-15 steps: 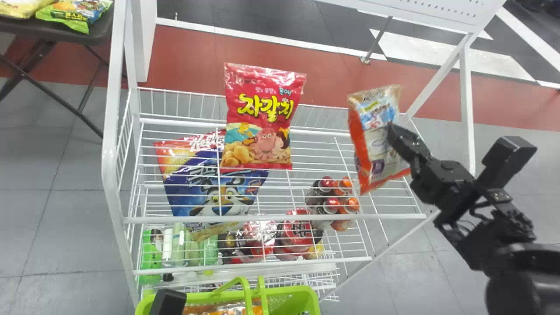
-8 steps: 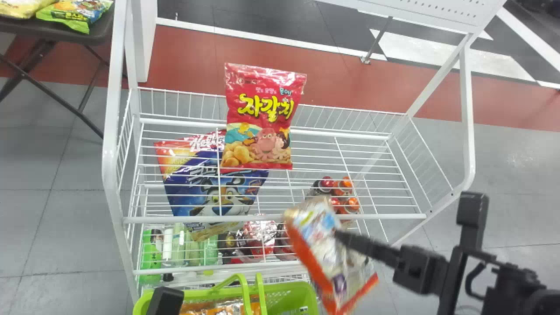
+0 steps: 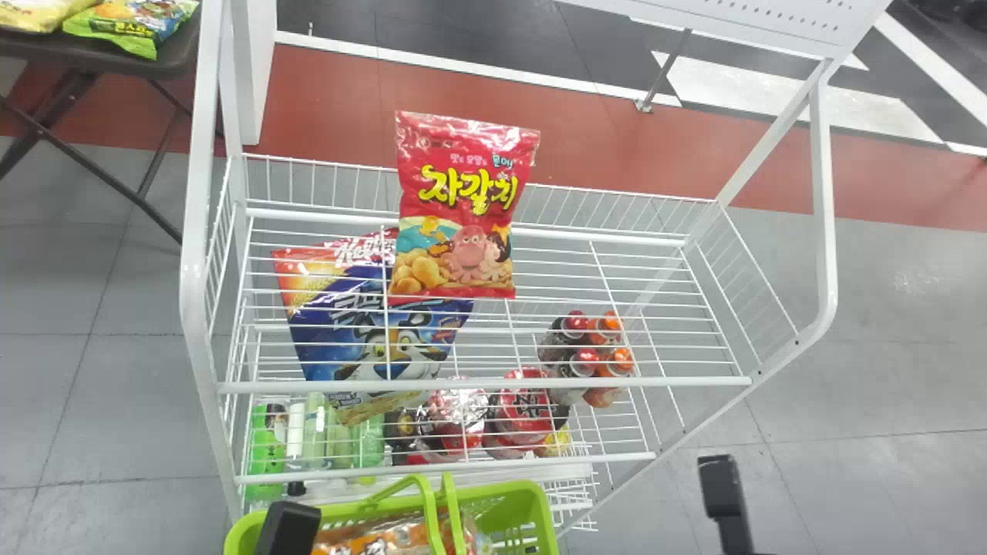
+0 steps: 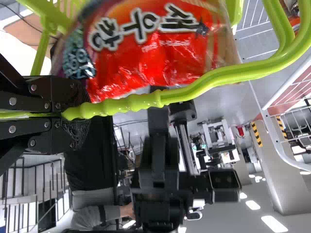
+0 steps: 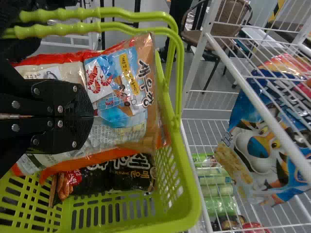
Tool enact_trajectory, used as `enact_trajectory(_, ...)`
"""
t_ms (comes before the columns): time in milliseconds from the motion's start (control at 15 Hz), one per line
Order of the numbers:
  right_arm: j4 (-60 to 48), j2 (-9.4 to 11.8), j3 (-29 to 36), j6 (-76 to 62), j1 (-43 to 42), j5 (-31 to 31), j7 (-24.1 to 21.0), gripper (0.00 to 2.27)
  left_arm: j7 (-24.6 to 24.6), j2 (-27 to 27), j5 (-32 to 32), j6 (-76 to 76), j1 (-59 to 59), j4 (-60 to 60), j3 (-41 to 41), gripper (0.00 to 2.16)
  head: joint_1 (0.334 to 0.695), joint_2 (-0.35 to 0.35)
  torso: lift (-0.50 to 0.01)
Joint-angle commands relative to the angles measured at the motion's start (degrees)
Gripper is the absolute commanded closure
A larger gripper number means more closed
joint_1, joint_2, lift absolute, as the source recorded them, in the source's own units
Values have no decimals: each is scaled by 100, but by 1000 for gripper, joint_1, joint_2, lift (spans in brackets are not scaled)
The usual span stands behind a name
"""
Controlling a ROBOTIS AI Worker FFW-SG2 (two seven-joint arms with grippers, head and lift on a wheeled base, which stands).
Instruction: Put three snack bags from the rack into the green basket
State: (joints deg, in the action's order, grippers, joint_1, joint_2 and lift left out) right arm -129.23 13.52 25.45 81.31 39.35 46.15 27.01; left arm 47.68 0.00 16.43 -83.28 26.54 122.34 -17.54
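on the green basket's (image 3: 542, 512) left side, the left claw (image 4: 73, 114) is closed around the handle (image 4: 136, 103). beyond the basket, the blue bag (image 3: 385, 339) leans on the rack (image 3: 663, 381), with the red bag (image 3: 466, 204) overlapping its top; both look light and puffy, best taken by the upper seam. at the basket's mouth, above a black bag (image 5: 114, 178) inside, the right claw (image 5: 90, 115) pinches the body of the orange-and-white bag (image 5: 121, 92), its fingers nearly meeting. that slick film may slip and the brittle contents may crush, so a gentle release low in the basket would suit it.
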Motion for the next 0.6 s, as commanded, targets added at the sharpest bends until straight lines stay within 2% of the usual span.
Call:
enact_trajectory(0, 390, 45, -444, -787, -15, -379, -117, 2250, 4, -15, 1, 0, 9, 9, 5, 1335, 695, -350, 0)
enact_trajectory(133, 724, 107, -822, -1948, -6, -1021, -478, 2250, 4, -15, 1, 0, 35, 18, 5, 1335, 695, -350, 0)
enact_trajectory(200, 926, 230, -963, -2264, -32, -1117, -627, 2250, 4, -15, 1, 18, 44, 18, 14, 1335, 695, -350, 0)
enact_trajectory(400, 1128, 379, -1288, -2229, -50, -1258, -627, 2250, 22, -15, 1, 35, 27, 0, 5, 1335, 695, -350, 0)
enact_trajectory(467, 1111, 388, -1306, -2211, -41, -1249, -530, 2199, 22, -15, -8, 35, 18, -9, 5, 1335, 695, -350, 0)
enact_trajectory(533, 961, 388, -1244, -2018, -23, -1223, -460, 1946, 13, -15, 1, 35, 18, -9, 5, 1335, 695, -350, 0)
